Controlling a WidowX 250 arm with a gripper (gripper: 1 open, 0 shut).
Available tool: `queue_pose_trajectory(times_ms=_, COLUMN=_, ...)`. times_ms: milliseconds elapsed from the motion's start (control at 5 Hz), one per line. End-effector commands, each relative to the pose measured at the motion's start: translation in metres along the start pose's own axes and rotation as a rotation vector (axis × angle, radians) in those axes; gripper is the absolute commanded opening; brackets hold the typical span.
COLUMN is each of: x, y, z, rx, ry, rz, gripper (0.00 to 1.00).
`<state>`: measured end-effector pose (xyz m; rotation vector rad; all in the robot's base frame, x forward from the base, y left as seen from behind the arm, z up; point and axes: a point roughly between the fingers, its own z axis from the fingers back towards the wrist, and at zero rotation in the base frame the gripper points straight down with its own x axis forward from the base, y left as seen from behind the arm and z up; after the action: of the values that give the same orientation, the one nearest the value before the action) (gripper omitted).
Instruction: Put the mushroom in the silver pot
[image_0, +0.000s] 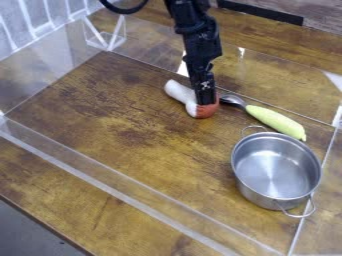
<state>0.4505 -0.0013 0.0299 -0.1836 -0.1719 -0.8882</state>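
The mushroom (191, 98) is lying on its side on the wooden surface (120, 120), well apart from the silver pot (277, 170), with the closed claw (202, 97) resting on its cap; it is looking light, rigid and smooth, best pinched across its cap.

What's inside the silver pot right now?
Nothing: the silver pot shows only its bare steel bottom. The mushroom lies on the table under the gripper, which covers much of its cap.
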Motion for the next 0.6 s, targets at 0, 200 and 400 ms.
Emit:
queue_pose_trajectory(times_ms=0, x=0.004, y=0.001, z=0.001, rx=-0.007, ry=-0.006, rz=0.000, gripper=1.00)
queue_pose_trajectory(times_ms=200, x=-0.002, y=0.007, z=0.006, rx=-0.030, ry=-0.010, rz=-0.010, gripper=0.00)
queue_pose_trajectory(times_ms=400, x=-0.009, y=0.013, z=0.008, rx=-0.042, ry=-0.012, rz=-0.017, gripper=0.00)
